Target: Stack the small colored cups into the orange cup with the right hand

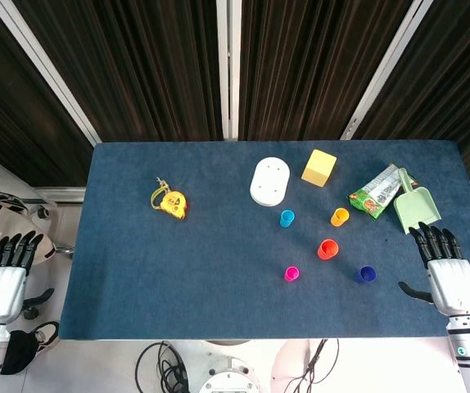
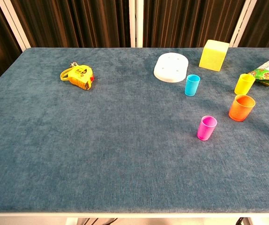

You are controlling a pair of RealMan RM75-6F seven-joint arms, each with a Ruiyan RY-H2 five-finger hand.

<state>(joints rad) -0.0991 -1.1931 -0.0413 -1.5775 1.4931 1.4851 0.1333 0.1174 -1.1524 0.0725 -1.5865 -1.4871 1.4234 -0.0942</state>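
Right hand [image 1: 450, 274] hovers off the table's near-right corner, fingers spread, empty; blue cup [image 1: 367, 274] stands just to its left, orange cup [image 1: 327, 249] upright further left, beyond it.

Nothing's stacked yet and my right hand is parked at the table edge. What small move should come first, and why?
Probably reach the right hand forward-left toward the small dark blue plastic cup. The hand holds nothing, fingers extended, and that cup stands nearest it, upright and apart from the others. The orange plastic cup stands empty just beyond, so the carry would be short. The pink cup and light blue cup lie farther off.
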